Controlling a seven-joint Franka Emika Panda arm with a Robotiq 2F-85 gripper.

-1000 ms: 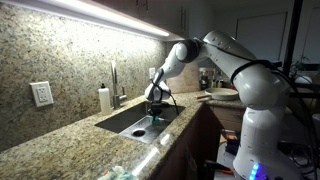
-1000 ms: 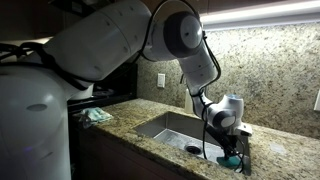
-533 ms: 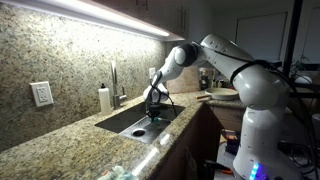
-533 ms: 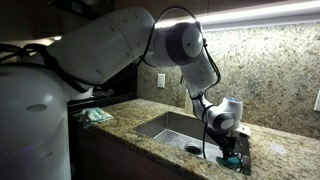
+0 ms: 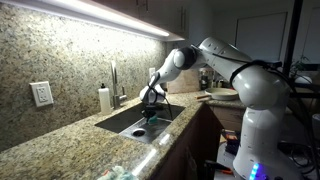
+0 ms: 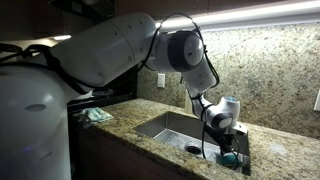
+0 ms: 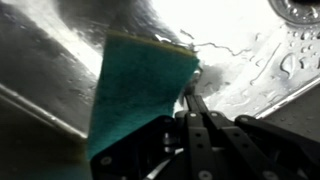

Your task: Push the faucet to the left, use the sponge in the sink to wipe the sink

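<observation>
The sink (image 5: 128,121) (image 6: 168,127) is a grey steel basin set in speckled granite. My gripper (image 5: 149,110) (image 6: 228,149) reaches down into it, shut beside the teal sponge (image 5: 149,119) (image 6: 233,158). In the wrist view the sponge (image 7: 138,82) lies beside the closed fingertips of the gripper (image 7: 190,98), on the wet sink floor (image 7: 60,40). The silver gooseneck faucet (image 5: 113,78) stands at the back rim, apart from the gripper. It is out of sight in the wrist view.
A white soap dispenser (image 5: 104,99) stands beside the faucet, to one side of a wall outlet (image 5: 41,93). The drain (image 6: 192,149) (image 7: 297,8) lies near the gripper. A teal cloth (image 6: 97,116) rests on the counter. My own arm looms large over the sink.
The gripper has shifted slightly along the sink, toward the faucet side. The jaws stay shut beside the sponge.
</observation>
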